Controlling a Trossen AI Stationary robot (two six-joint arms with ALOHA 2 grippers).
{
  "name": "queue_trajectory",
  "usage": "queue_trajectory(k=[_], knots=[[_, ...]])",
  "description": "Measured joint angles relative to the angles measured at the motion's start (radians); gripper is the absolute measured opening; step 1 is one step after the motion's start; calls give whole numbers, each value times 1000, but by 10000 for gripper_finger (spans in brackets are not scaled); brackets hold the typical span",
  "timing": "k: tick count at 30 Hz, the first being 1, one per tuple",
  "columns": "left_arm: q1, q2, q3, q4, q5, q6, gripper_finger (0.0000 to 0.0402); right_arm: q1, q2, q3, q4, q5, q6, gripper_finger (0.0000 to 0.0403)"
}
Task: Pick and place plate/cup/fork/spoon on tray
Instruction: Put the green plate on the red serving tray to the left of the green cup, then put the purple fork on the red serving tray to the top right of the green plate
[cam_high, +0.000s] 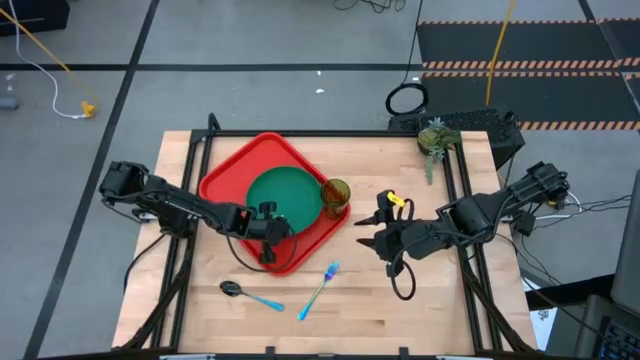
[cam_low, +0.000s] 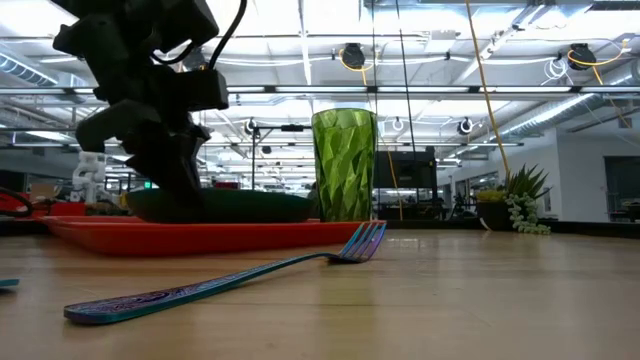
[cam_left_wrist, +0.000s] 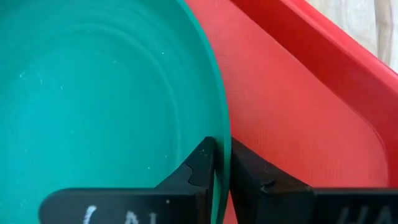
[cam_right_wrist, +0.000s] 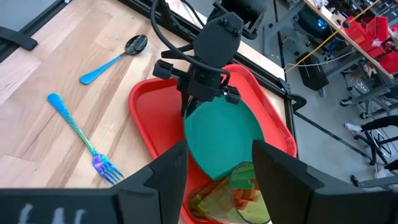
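The red tray (cam_high: 225, 185) lies on the table's left half. The dark-green plate (cam_high: 285, 195) is on it, and the olive-green cup (cam_high: 335, 193) stands upright on the tray's right corner, also seen in the low view (cam_low: 344, 165). My left gripper (cam_high: 268, 233) is shut on the plate's near edge. My right gripper (cam_high: 368, 226) is open and empty, right of the tray and apart from the cup (cam_right_wrist: 239, 193). The fork (cam_high: 320, 288) and the spoon (cam_high: 250, 293) lie flat on the wood near the front edge. My left gripper pinches the plate's rim (cam_left_wrist: 220, 163) at its near edge between the two fingers, one finger (cam_left_wrist: 196, 168) over the plate's inside and one (cam_left_wrist: 249, 174) outside the rim. The fingers come from above, slanting down. The plate lies level over the tray floor (cam_left_wrist: 292, 124); whether it rests on it, I cannot tell.
A small potted plant (cam_high: 437, 140) stands at the table's far right. Black frame rails (cam_high: 190, 150) run along the table's sides. Bare wood lies between the tray and the front edge, around the fork (cam_low: 230, 280) and the spoon (cam_right_wrist: 112, 59).
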Motion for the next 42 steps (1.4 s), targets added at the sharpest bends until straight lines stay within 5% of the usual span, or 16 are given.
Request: queue_trajectory(k=[8, 18, 29, 42], knots=[[0, 0, 49, -82, 6, -44, 85, 0, 0, 0, 0, 0, 0, 171], [-14, 0, 247, -314, 0, -110, 88, -1, 0, 0, -46, 0, 9, 171], [-160, 10, 366, -281, -51, -280, 88, 4, 0, -14, -119, 0, 145, 171], [-366, 340, 600, -258, -202, -607, 88, 125, -2, -45, -139, 46, 287, 171]])
